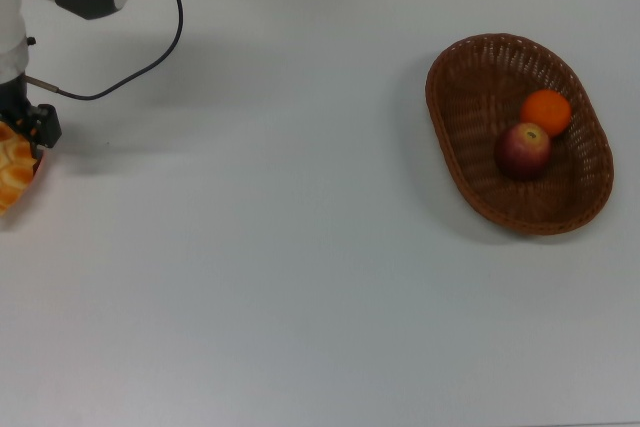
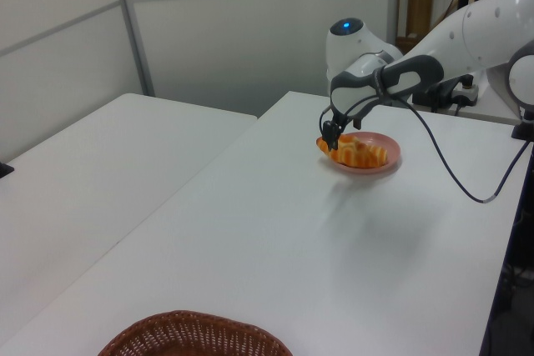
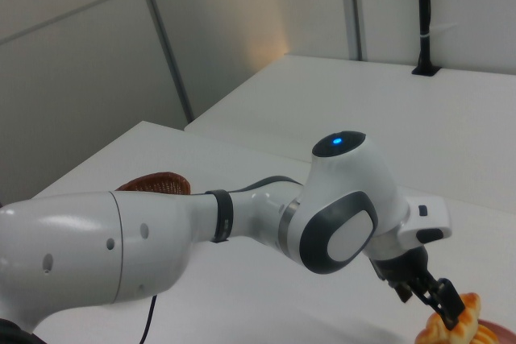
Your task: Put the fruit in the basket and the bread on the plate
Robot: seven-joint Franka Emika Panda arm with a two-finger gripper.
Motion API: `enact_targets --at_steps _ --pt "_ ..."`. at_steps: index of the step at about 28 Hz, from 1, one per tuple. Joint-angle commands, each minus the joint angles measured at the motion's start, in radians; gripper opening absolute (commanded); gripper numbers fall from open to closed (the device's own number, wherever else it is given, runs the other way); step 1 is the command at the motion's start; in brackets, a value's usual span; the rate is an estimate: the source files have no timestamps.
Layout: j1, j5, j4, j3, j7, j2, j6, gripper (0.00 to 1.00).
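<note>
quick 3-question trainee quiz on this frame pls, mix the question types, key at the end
1. True or false: the apple and the tangerine both lie inside the basket.
2. Multiple choice: in the left view, where is the bread? A) on the bare table B) on the pink plate C) in the basket
3. Fill in: in the left view, the gripper is over the plate's ____ edge (left or right).

Key: 1 true. 2 B. 3 left.
</note>
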Motion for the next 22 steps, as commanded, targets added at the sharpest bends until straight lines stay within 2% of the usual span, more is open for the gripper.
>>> enact_targets --at_steps 1,9,16,19,22 --pt "0.013 0.099 -0.016 0.007 -0.021 -0.076 -0.057 1.0" --pt "0.097 0.236 0.001 0.075 -0.03 -0.19 -0.408 1.0" --pt "0.186 0.287 0.098 0.087 -0.021 -0.197 -0.623 1.0" --pt "0.225 0.317 0.112 0.087 -0.015 -0.231 -0.678 1.0" --pt "0.254 0.319 0.112 0.087 -0.013 -0.262 -0.72 1.0"
